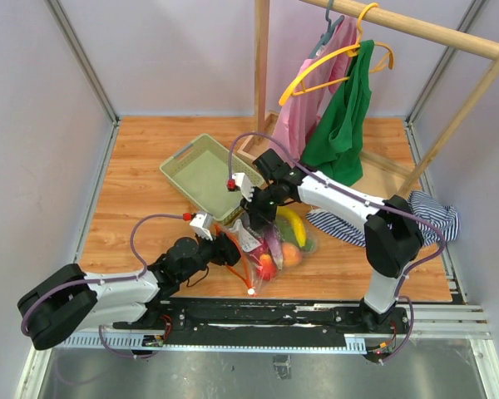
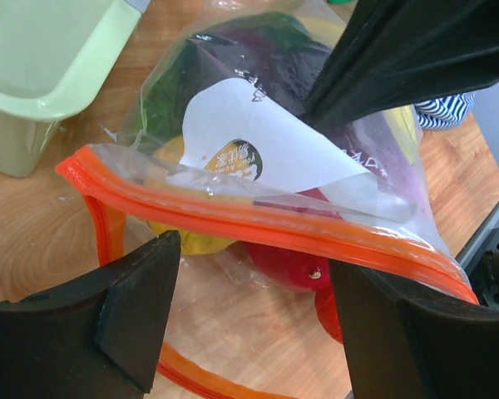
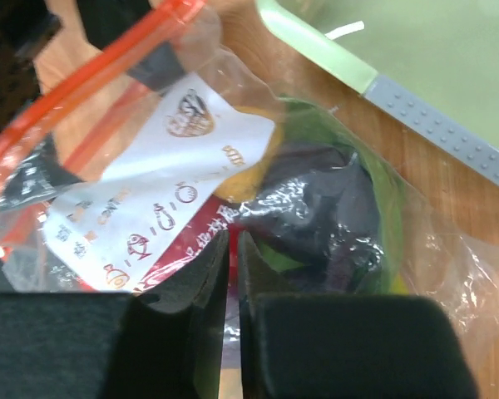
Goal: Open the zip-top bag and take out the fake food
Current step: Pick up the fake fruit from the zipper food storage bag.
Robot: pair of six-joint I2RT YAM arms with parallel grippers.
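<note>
- The zip-top bag lies on the wooden tabletop, just in front of the pale green slotted basket and between the two grippers.
- The fake food is all inside the bag: a yellow banana, an orange, a red piece, and a dark purple eggplant with green beside it.
- The bag's orange-red zip strip faces the left arm. Its two sides stand apart in a loop, so the mouth gapes at that end.
- The left gripper sits low at the mouth with its jaws apart. In the left wrist view the zip strip runs across just beyond the two black fingers. I cannot tell if either one touches it.
- The right gripper comes down on the bag from the basket side. Its jaws are drawn together to a thin slit and clamp the clear film at the edge of the white label.
- A red fruit rests just behind the strip, under the label.
- Behind the bag a wooden garment rack carries a yellow hanger, a pink garment and a green garment.
- A blue-and-white striped cloth lies on the right, beside the right arm.
</note>
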